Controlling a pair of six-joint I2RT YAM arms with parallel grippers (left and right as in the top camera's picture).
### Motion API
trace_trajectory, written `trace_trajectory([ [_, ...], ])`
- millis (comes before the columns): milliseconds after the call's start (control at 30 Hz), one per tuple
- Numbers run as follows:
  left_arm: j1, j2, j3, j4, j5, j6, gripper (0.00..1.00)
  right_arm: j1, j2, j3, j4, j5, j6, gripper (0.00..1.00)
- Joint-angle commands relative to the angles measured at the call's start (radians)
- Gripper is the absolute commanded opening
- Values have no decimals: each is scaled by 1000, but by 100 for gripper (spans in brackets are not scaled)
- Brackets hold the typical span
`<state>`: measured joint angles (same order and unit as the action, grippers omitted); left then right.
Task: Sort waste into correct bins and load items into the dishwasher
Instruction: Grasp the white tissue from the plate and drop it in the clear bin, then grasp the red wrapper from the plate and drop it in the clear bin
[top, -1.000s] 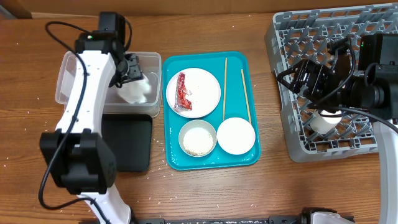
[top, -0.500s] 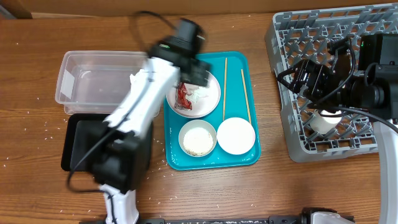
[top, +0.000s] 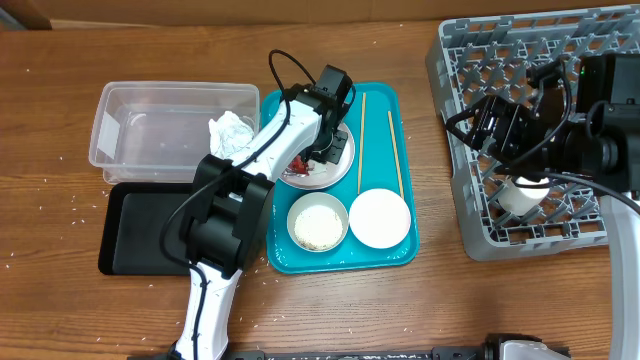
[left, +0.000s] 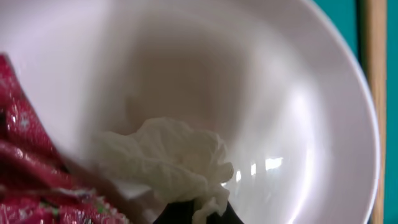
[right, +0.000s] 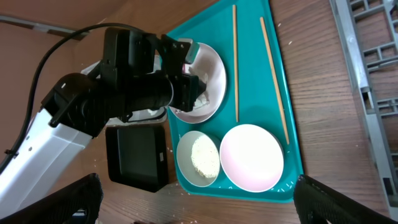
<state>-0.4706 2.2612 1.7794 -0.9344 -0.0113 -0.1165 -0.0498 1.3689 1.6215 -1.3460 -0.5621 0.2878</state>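
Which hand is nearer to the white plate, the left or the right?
Left. The left hand is directly over the plate, close to the tissue on it. The right hand is far away, over the grey dish rack.

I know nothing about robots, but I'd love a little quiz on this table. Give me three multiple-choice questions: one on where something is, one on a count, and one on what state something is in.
1. Where do the chopsticks lie?
A. in the dish rack
B. on the teal tray
C. in the clear tub

2. How many small bowls stand on that tray?
A. one
B. four
C. two

3. What state is the grey-green bowl in?
A. upright, holding whitish grains
B. upside down
C. stacked inside the other bowl

Answers:
1 B: both sticks lie on the teal surface, to the right of the white plate in the overhead view.
2 C: the grey-green bowl and the white bowl sit side by side.
3 A: its mouth faces up and the grains cover its floor.
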Motion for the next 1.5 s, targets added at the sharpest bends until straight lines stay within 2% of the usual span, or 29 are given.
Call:
trace_trajectory([
  [0, 13, -86, 64, -44, 2, -49, 4, 6, -2, 11, 5, 3, -4, 100],
  [100, 40, -173, 105, -100, -11, -82, 4, 6, -2, 11, 5, 3, -3, 100],
  [200, 117, -272, 110, -139, -103, -148, 4, 6, -2, 11, 5, 3, -3, 100],
  [367, 266, -283, 102, -214, -154, -206, 4, 6, -2, 11, 5, 3, -3, 100],
  [400, 291, -271, 96, -218, -153, -213, 13, 6, -2, 11, 5, 3, -3, 100],
  [433, 312, -258, 90, -221, -146, -214, 36, 6, -2, 11, 5, 3, -3, 100],
  [467, 332, -240, 85, -226, -142, -214, 70, 6, -2, 11, 5, 3, -3, 100],
  [500, 346, -221, 84, -233, -130, -213, 77, 6, -2, 11, 5, 3, -3, 100],
  [533, 356, -208, 84, -238, -117, -212, 79, 6, -2, 11, 5, 3, -3, 100],
  [733, 346, -213, 93, -238, -69, -212, 81, 6, -2, 11, 6, 3, -3, 100],
  [900, 242, -237, 97, -198, -42, -176, 79, 6, -2, 11, 5, 3, -3, 100],
  [1033, 128, -208, 81, -187, -119, -170, 78, 6, 0, 11, 5, 4, -3, 100],
  [1100, 87, -178, 70, -186, -185, -219, 82, 6, 0, 11, 5, 11, -3, 100],
  [1200, 59, -112, 69, -183, -190, -266, 82, 6, 0, 11, 5, 20, -3, 100],
  [1333, 51, -18, 69, -167, -153, -309, 78, 6, 0, 11, 5, 22, -3, 100],
  [1433, 51, 34, 69, -169, -145, -328, 72, 6, 0, 9, 5, 22, -3, 100],
  [1467, 51, 55, 69, -171, -145, -330, 67, 6, 0, 8, 5, 22, -4, 100],
])
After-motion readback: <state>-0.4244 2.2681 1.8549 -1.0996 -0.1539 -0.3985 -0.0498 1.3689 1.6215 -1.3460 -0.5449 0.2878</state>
